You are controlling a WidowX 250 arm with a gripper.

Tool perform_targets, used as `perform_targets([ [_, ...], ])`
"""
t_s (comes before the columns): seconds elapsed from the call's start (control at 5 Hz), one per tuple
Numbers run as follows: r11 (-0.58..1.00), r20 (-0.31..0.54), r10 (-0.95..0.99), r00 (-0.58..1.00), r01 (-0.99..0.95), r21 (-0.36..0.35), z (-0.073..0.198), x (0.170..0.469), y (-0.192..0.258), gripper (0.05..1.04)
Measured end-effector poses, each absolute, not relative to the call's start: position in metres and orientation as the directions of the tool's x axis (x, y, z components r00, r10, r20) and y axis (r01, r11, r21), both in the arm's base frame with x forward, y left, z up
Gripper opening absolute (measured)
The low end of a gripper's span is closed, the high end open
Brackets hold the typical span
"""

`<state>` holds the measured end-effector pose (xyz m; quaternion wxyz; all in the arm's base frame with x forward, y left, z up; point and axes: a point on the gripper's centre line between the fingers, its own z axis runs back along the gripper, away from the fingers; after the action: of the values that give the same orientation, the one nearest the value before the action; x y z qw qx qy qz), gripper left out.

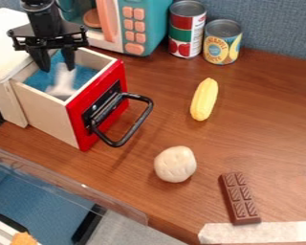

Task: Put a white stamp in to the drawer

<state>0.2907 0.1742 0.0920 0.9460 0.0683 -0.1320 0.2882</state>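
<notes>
The black gripper (56, 68) hangs over the pulled-out drawer at the upper left, its two fingers apart. Just below the fingertips, inside the drawer, is the blurred white stamp (64, 82); its top lies close to the right fingertip, and I cannot tell whether it rests on the drawer's blue bottom. The drawer (48, 113) has pale side walls, a red front and a black loop handle facing right.
A teal toy microwave (145, 24) stands behind the drawer, with two cans (187, 29) to its right. On the wooden table are a yellow corn cob (204, 99), a whitish round lump (175, 164) and a chocolate bar (239, 198). White tape marks the right and lower edges.
</notes>
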Motion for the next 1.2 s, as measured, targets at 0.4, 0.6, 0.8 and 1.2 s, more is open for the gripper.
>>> perform_targets([
  [0.4, 0.822, 0.281, 0.538, 0.795, -0.569, 0.034, 0.104, 0.290, 0.171, 0.999],
  [0.6, 0.815, 0.297, 0.550, 0.780, -0.579, 0.011, 0.123, 0.288, 0.175, 0.999],
  [0.8, 0.817, 0.264, 0.552, 0.791, -0.576, 0.016, 0.140, 0.282, 0.178, 1.000],
  [1.2, 0.828, 0.159, 0.550, 0.820, -0.560, 0.026, 0.156, 0.267, 0.178, 1.000],
])
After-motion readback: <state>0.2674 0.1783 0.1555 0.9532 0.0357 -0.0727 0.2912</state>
